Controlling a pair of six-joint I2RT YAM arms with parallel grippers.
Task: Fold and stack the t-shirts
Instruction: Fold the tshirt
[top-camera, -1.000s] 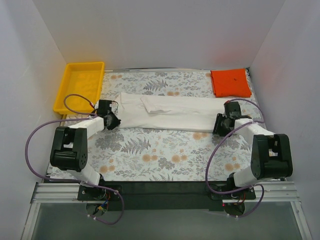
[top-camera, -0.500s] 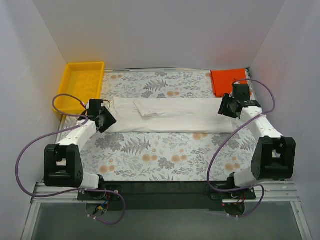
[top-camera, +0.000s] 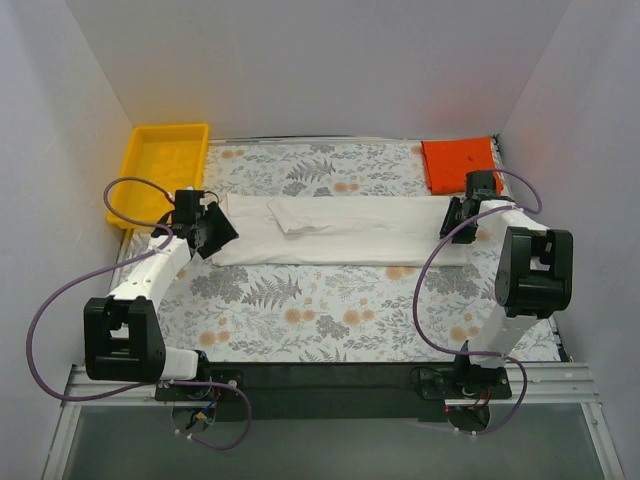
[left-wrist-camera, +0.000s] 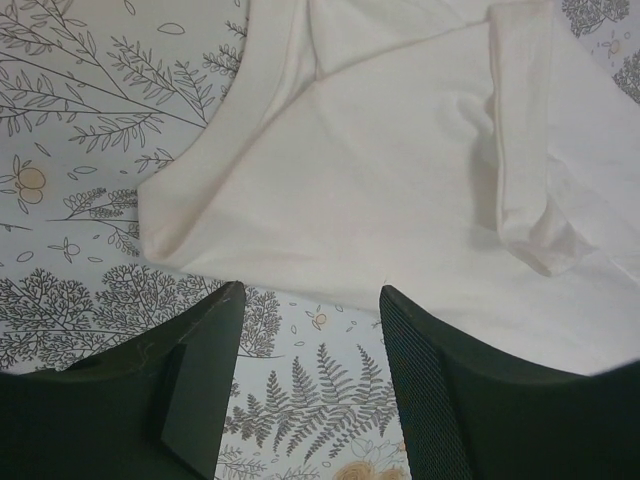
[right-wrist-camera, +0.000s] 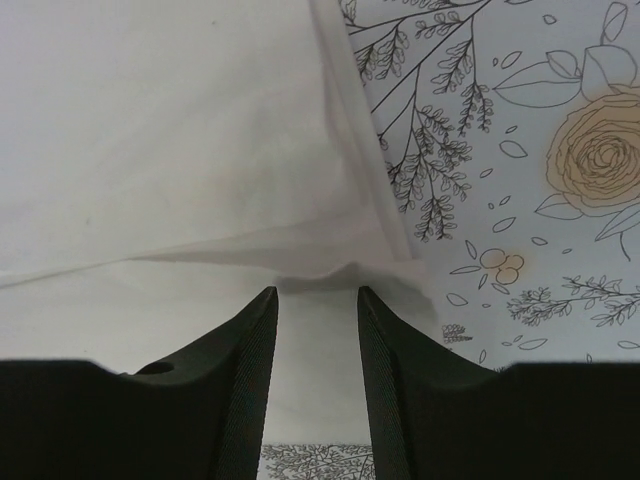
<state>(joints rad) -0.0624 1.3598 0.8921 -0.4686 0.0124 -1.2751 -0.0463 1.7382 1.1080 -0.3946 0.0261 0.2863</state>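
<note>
From overhead I see the white shirt (top-camera: 340, 232) lying as a long folded strip across the flowered table (top-camera: 330, 310). The orange shirt (top-camera: 458, 165) sits folded square at the far right corner, and a yellow tray (top-camera: 165, 130) at the far left. The overhead and wrist cameras show me the fingers. The left gripper (left-wrist-camera: 310, 295) is spread with nothing between, above the strip's left end, by its near edge. The right gripper (right-wrist-camera: 317, 292) is over the strip's right end, with a raised crease at its tips; I cannot tell whether it is pinching.
</note>
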